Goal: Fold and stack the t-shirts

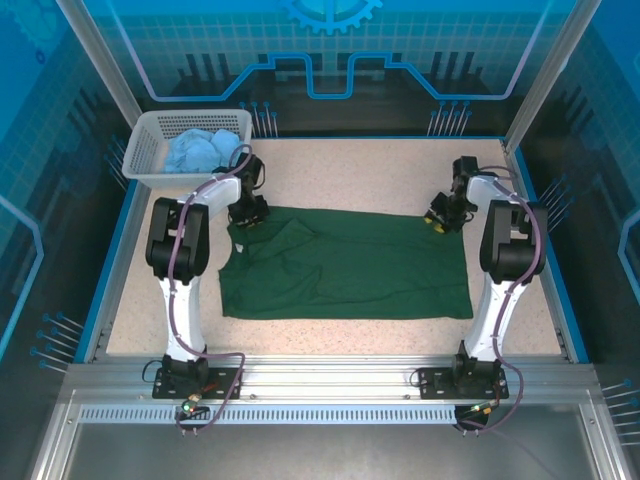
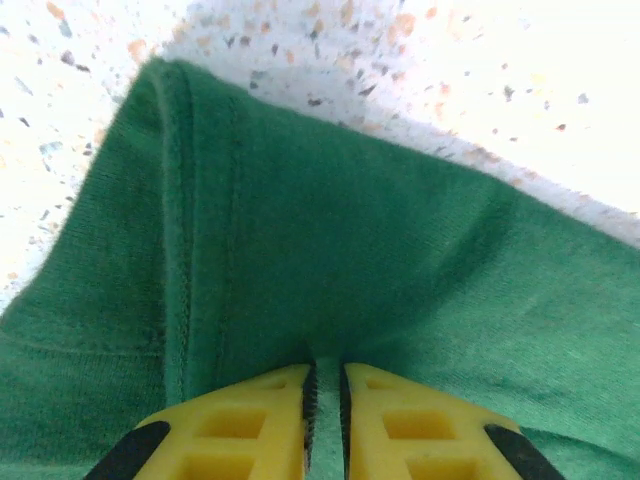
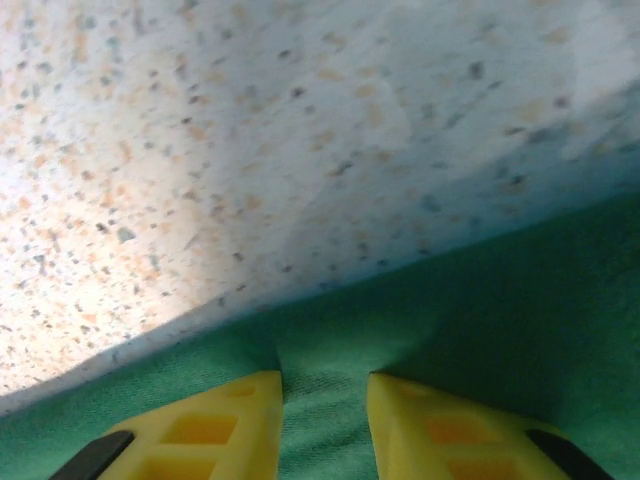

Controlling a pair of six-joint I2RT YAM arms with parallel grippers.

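Container: white lattice basket (image 1: 148, 165) at the far left corner of the surface (image 1: 340, 165). Inside it is the light blue t-shirt (image 1: 205, 150), crumpled in a heap that covers most of the basket floor and sits about level with the rim.

Task item: dark green t-shirt (image 1: 350, 268) lies spread on the middle of the surface, long side running left to right. The right half is smooth. The left half is rumpled, with a diagonal fold and a sleeve bunched near the far left corner. It is close to the basket.

Left gripper (image 1: 247, 213) is down on the far left corner of the green shirt, just in front of the basket's near right corner. In the left wrist view its yellow fingers (image 2: 240, 425) are almost together, with a hemmed fold of green cloth to the left of the slit.

Right gripper (image 1: 441, 221) is down on the far right corner of the shirt. In the right wrist view its fingers (image 3: 215, 430) stand narrowly apart with a raised ridge of green cloth between them. This does not look like a grip on the edge, though that view is soft.

Obstructions: the left arm's forearm crosses just in front of the basket.
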